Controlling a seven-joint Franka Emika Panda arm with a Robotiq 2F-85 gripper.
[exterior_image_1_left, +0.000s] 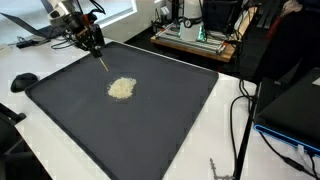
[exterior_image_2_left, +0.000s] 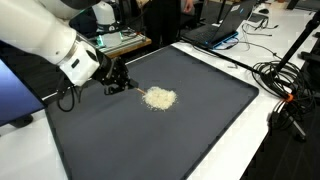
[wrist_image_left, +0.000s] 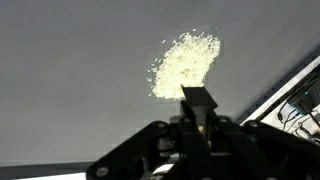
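Pale pile (exterior_image_1_left: 122, 88): heaped on the dark mat (exterior_image_1_left: 180, 110), near your thin tool (exterior_image_1_left: 103, 63).
Fingers (exterior_image_1_left: 92, 44): you hold them narrow, clamped on that tool.
Table (exterior_image_1_left: 215, 130): white, under the mat.

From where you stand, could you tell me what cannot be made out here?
- Pale pile: material unclear, too small in both exterior views, blurred in the wrist view.
- Gripper: fingers' hold on the thin stick, lost in dark silhouette, wrist view.
- Dark mat: near corner cut by an exterior view's edge.
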